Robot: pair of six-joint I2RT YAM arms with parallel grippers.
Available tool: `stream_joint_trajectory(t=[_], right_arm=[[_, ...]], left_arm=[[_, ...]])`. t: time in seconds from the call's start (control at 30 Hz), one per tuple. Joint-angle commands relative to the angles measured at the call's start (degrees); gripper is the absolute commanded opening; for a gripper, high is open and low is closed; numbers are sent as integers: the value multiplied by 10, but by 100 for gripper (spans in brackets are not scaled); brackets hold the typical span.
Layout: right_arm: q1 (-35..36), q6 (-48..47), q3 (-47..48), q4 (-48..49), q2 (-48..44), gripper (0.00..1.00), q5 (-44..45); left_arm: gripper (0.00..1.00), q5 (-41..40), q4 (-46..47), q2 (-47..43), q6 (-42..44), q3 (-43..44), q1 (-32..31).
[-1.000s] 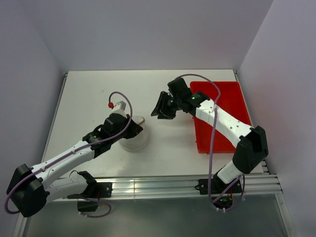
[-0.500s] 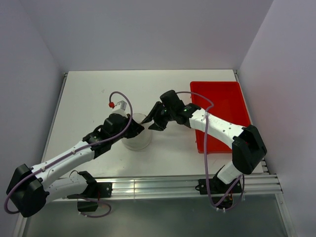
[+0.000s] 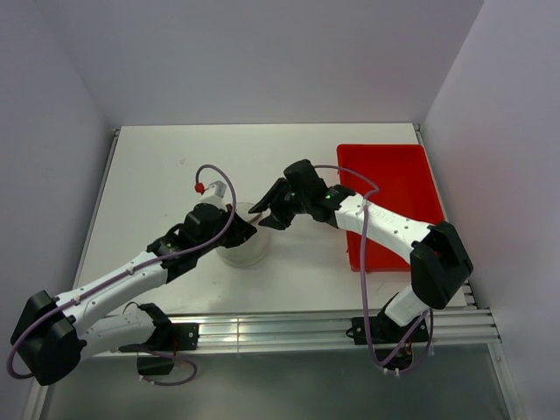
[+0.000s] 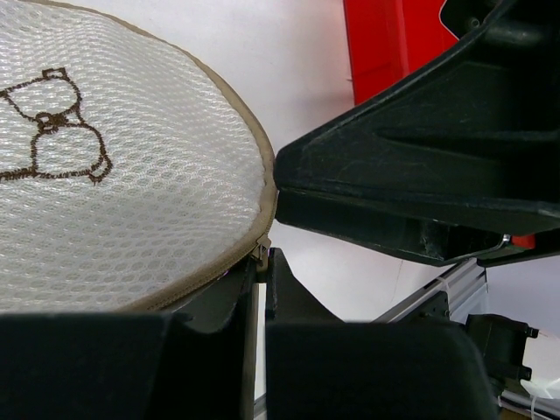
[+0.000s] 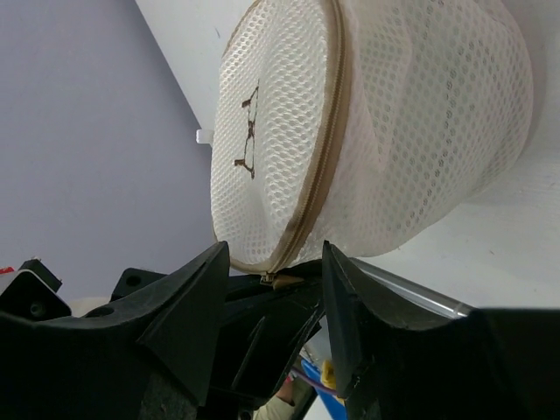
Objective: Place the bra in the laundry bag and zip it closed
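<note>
The laundry bag [image 3: 245,252] is a cream mesh pouch at the table's middle. Its round face with the dark bra outline fills the left wrist view [image 4: 131,184] and shows in the right wrist view [image 5: 394,131]. The bra is not in view. My left gripper [image 3: 240,231] is shut on the tan zipper pull [image 4: 260,253] at the bag's rim. My right gripper [image 3: 262,217] is open, its fingertips [image 5: 197,289] on either side of the same zipper pull [image 5: 280,278], close against the left gripper.
A red plastic tray [image 3: 394,166] lies at the right of the table, partly under the right arm, and its corner shows in the left wrist view [image 4: 376,44]. White walls close the table's back and sides.
My right gripper has moved a little left to the bag and now straddles the zipper pull. The left gripper and the bag have barely moved.
</note>
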Motion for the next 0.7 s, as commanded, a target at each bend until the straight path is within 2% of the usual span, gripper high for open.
stream_joint_trajectory(t=[0.0,0.27,0.4,0.43,0.53,0.57,0.6,0.67], right_arm=[[1,8,20,16,9,54,12],[1,16,11,33,28,51,-1],[1,11,21,36,40,45,-1],[1,8,25,36,43,42,-2],[-5,-10,35,30,54,21,-12],[-8,-15,33,31,56,9,-15],[-14,-24,30,34,56,3,-27],[-32,-40,25,44,53,0,-42]], left_arm=[[0,9,29,-13,14,3,-5],[0,11,28,-15,18,3,-6],[0,15,28,-12,20,4,-6],[0,15,26,-13,21,3,-6],[0,9,13,-18,23,4,-6],[0,9,9,-24,24,4,-6],[0,9,0,-26,25,4,-6],[0,0,-13,-29,27,4,-5]])
